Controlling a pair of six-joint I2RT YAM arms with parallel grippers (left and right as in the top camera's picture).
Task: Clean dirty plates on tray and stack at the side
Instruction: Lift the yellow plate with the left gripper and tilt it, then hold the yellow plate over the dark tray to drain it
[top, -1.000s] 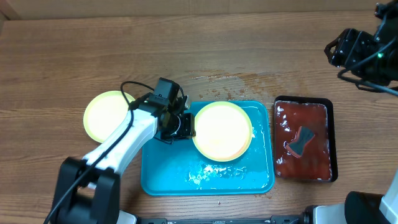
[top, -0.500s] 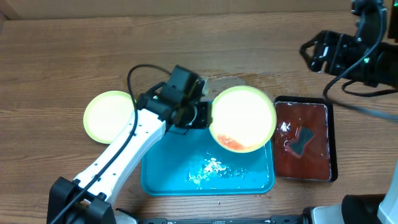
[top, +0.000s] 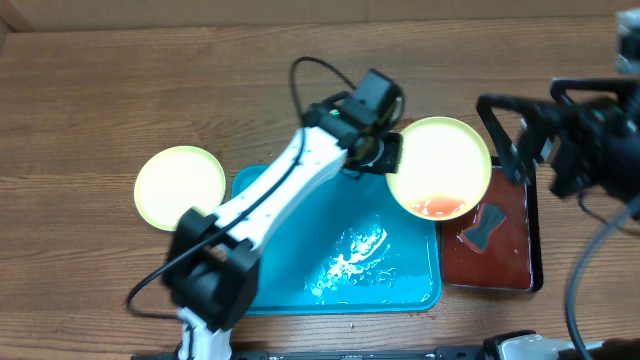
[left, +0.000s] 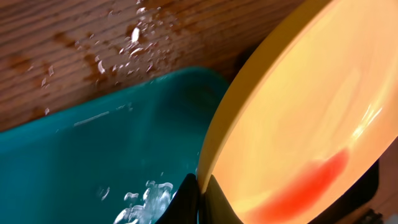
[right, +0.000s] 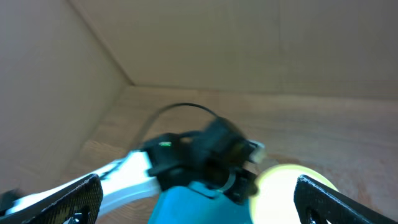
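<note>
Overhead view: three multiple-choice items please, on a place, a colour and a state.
1. Where does the free plate lie? A. on the table left of the turquoise tray; B. inside that tray; C. right of that tray.
2. What colour is the liquid pooled in the held plate? A. green; B. red; C. black.
3. How is the left end effector? A. open above the plate; B. out of view; C. shut on the held plate's rim.
Key: 1 A, on wood beside the tray; 2 B, red pools at its low edge; 3 C, fingers pinch the rim in the left wrist view.
</note>
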